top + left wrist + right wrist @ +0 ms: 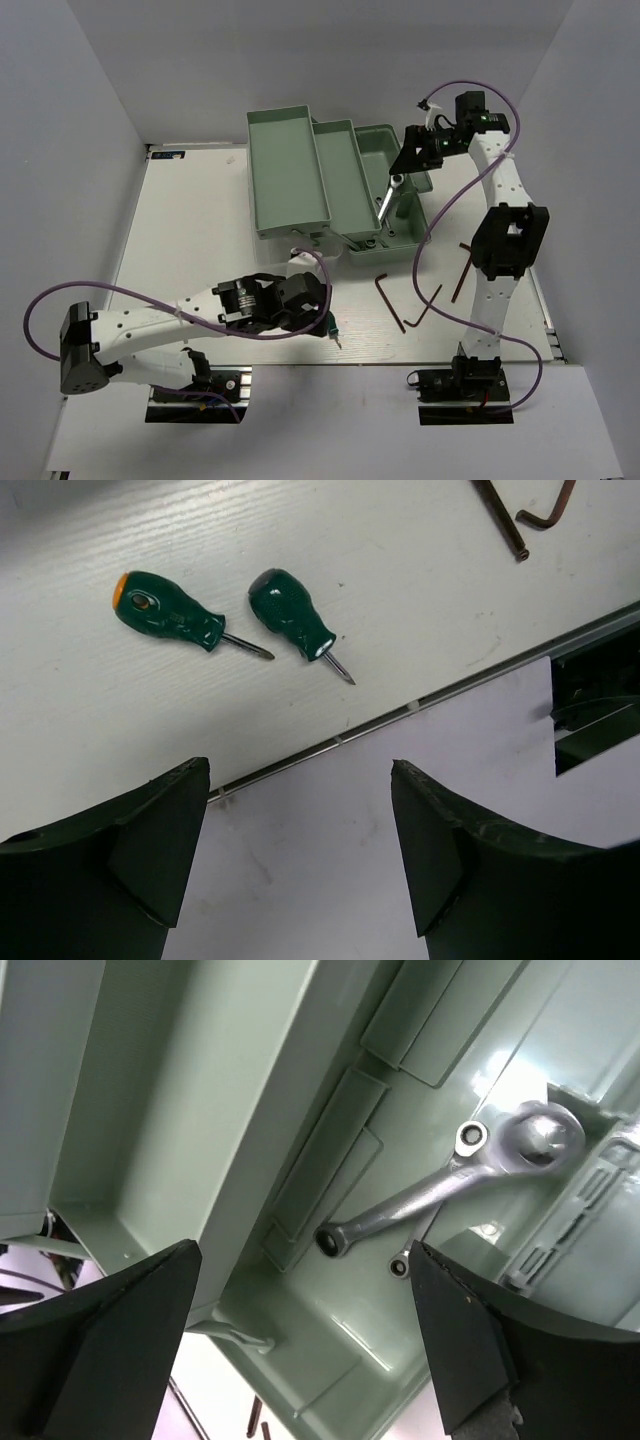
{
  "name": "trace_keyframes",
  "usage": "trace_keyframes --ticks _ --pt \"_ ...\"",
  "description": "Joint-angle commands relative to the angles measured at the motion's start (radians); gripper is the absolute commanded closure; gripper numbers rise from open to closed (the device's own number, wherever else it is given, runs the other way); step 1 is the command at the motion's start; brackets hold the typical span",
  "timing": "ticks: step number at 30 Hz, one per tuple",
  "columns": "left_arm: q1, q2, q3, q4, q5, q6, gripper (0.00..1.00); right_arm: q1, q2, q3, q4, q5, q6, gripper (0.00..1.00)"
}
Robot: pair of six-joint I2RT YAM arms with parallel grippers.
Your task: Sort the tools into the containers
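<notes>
**Wrenches [420,1196] in the toolbox [285,170], screwdrivers [292,613] on the desk [190,230]**

The toolbox sits open at the desk's far edge. The right gripper [305,1250] hovers over it, fingers spread and empty, and the larger wrench is still dropping toward the smaller one in its bottom. The left gripper [300,770], also spread, hangs above the two screwdrivers by the near edge. The hex keys [390,300] lie toward the near right corner.

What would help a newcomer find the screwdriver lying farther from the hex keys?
Start at the near edge of the white table, just ahead of the left gripper, where two stubby green tools lie side by side. Take the screwdriver farther from the dark hex keys. It alone has an orange cap on its handle; the other screwdriver has none.
</notes>
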Motion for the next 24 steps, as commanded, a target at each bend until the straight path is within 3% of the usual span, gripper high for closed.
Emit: trace_keyframes --ticks 1,4,5,6,8,10,11,16,18,21,24 --pt "0.005 -0.009 -0.029 0.049 0.02 -0.048 0.17 -0.003 -0.109 -0.025 0.063 0.027 0.018 0.09" --pt "0.005 -0.009 -0.078 0.058 0.008 -0.107 0.17 -0.009 -0.221 -0.154 0.162 0.155 0.045 0.09" --pt "0.005 -0.009 -0.093 0.08 0.008 -0.136 0.17 -0.007 -0.257 -0.256 0.237 0.204 0.057 0.09" --pt "0.005 -0.02 -0.123 0.08 -0.002 -0.157 0.17 -0.006 -0.38 -0.316 0.335 0.369 0.066 0.09" --pt "0.005 -0.02 -0.166 0.119 -0.012 -0.214 0.17 -0.012 -0.465 -0.561 0.484 0.459 0.094 0.09" --pt "0.005 0.008 -0.176 0.12 -0.021 -0.26 0.18 -0.026 -0.629 -0.726 0.641 0.562 0.143 0.9" --pt "0.005 0.044 -0.176 0.12 -0.021 -0.295 0.18 -0.03 -0.698 -0.821 0.661 0.568 0.155 1.0" --pt "0.005 0.175 -0.11 0.066 -0.078 -0.4 0.21 -0.056 -0.881 -1.016 0.601 0.366 0.147 1.0" --pt "0.005 0.2 -0.101 0.057 -0.13 -0.449 0.26 -0.056 -0.945 -1.104 0.597 0.308 0.146 1.0" --pt "0.005 0.213 -0.101 0.086 -0.199 -0.507 0.41 -0.056 -1.01 -1.2 0.604 0.271 0.144 1.0" --pt "0.005 0.238 -0.101 0.095 -0.268 -0.542 0.45 -0.056 -1.057 -1.271 0.601 0.236 0.137 1.0"
